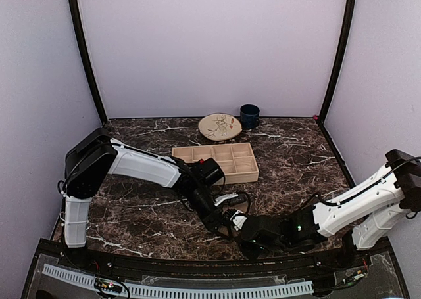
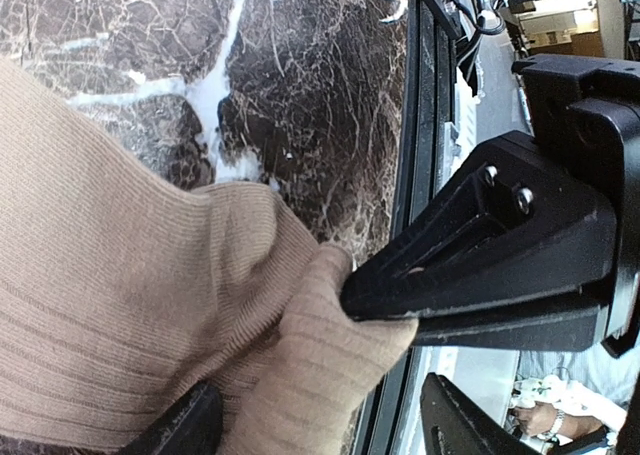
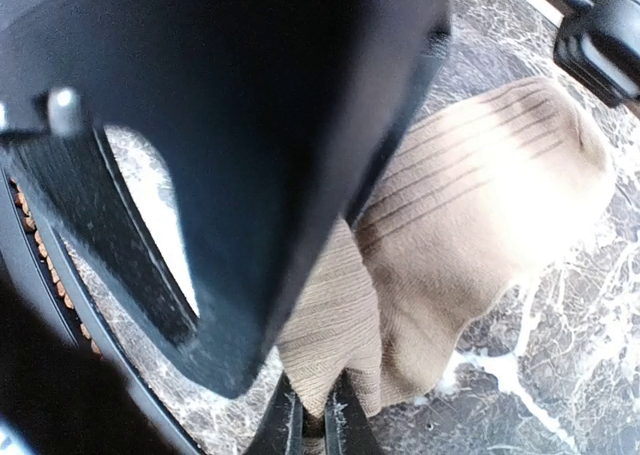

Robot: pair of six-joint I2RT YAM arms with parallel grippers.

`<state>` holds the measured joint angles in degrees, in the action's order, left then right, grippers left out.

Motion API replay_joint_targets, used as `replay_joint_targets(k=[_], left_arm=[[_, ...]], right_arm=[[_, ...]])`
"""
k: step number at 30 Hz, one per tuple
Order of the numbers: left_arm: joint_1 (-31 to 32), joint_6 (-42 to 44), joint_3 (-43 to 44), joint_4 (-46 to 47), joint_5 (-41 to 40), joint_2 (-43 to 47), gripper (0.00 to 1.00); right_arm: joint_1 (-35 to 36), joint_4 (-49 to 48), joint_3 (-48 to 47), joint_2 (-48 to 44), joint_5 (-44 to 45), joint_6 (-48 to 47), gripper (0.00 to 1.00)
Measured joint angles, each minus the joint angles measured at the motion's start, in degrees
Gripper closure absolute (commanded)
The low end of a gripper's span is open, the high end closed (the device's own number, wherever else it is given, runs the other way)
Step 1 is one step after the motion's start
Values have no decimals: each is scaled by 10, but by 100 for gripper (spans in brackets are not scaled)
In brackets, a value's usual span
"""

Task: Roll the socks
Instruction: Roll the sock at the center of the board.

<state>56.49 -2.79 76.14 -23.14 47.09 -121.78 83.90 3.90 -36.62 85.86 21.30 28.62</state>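
Observation:
A plain tan ribbed sock [image 2: 110, 305] lies bunched on the dark marble table near its front edge. In the top view it is almost hidden under the two grippers, which meet there. My right gripper [image 3: 312, 430] is shut, its thin fingertips pinching a folded edge of the sock [image 3: 470, 215]. In the left wrist view its black body [image 2: 500, 265] presses on that same fold. My left gripper [image 2: 325, 430] stands open astride the fold, one finger [image 2: 185, 430] against the fabric and the other finger [image 2: 470, 425] apart from it. From above, the left gripper [image 1: 223, 221] sits just left of the right gripper [image 1: 245, 236].
A wooden tray [image 1: 220, 161] with compartments stands behind the grippers. A patterned plate [image 1: 220, 126] and a dark blue mug [image 1: 249, 115] are at the back. The table's black front rail [image 2: 415, 175] runs right beside the sock.

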Motion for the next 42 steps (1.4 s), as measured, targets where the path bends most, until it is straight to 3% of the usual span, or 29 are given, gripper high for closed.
replay_joint_targets(k=[17,35,42], left_arm=[[-20,0,-4,12,57,-14,27],[-69,-21,-91,116,89,22,28],[-76,-31,-161,208,84,63,28]], right_arm=[[0,-3,15,-12,-7,10,96],[-22,-23,18,-22,-42,2,96],[-36,-24,17,-19,-68,-9,96]])
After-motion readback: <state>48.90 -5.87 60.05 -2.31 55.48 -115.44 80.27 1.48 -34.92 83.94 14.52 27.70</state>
